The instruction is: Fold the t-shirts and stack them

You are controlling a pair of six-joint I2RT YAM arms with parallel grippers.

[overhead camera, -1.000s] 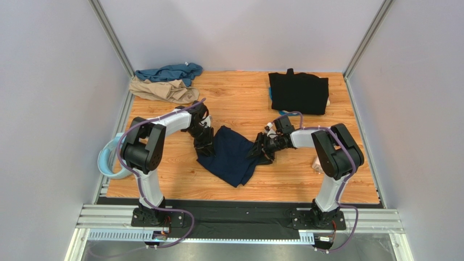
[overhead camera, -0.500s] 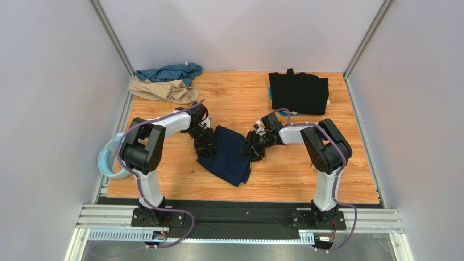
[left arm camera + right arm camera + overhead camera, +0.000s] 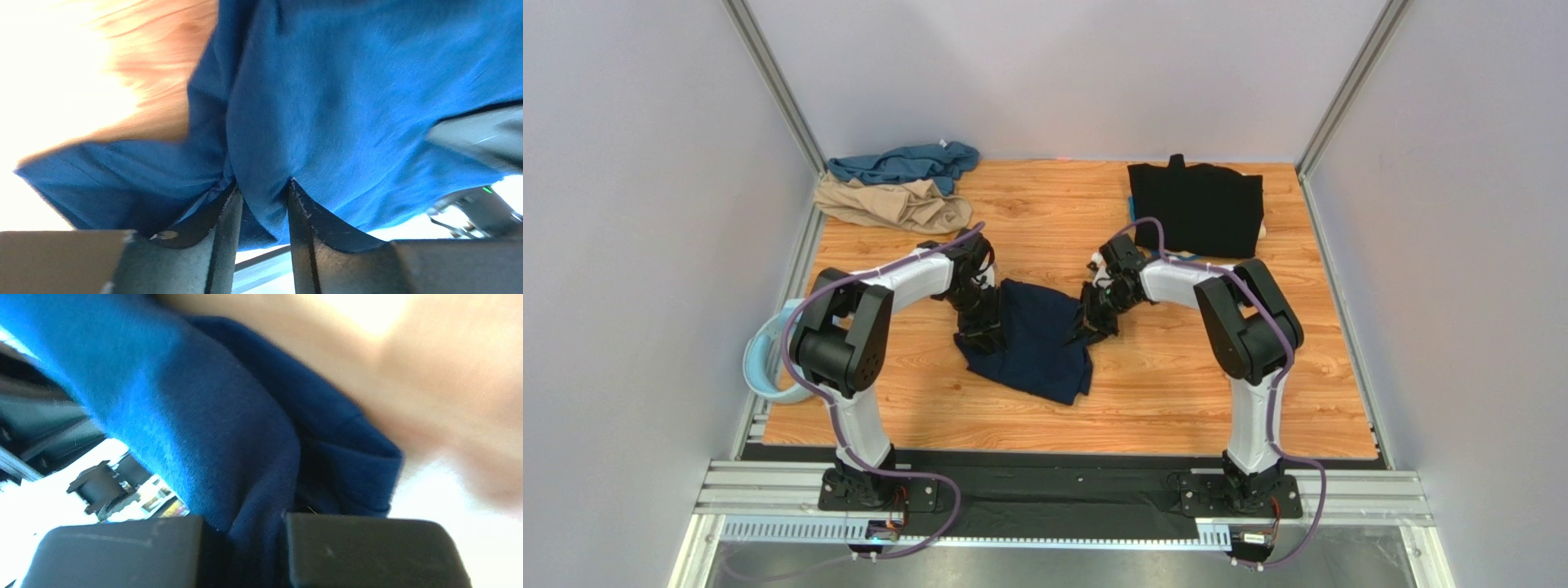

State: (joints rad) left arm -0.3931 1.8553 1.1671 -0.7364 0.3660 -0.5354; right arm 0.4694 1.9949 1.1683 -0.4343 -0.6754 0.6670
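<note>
Low at centre, both inward-angled end effectors (image 3: 979,328) (image 3: 1091,324) at navy t-shirt (image 3: 1033,341), only the right one tight

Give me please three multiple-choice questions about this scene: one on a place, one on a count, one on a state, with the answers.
1. Where on the table does the black t-shirt lie?
A near left corner; B middle; C far right corner.
2. How many t-shirts are in view?
A two; B four; C six.
3. What are the left gripper and the right gripper doing?
A only the right one pinches the navy t-shirt; B both hang open in the air; C both rest on bare wood.

Answers:
1 C: it lies flat by the far right walls.
2 B: black, navy, the teal t-shirt and the tan t-shirt.
3 A: only the right wrist view shows navy cloth pinched.
</note>
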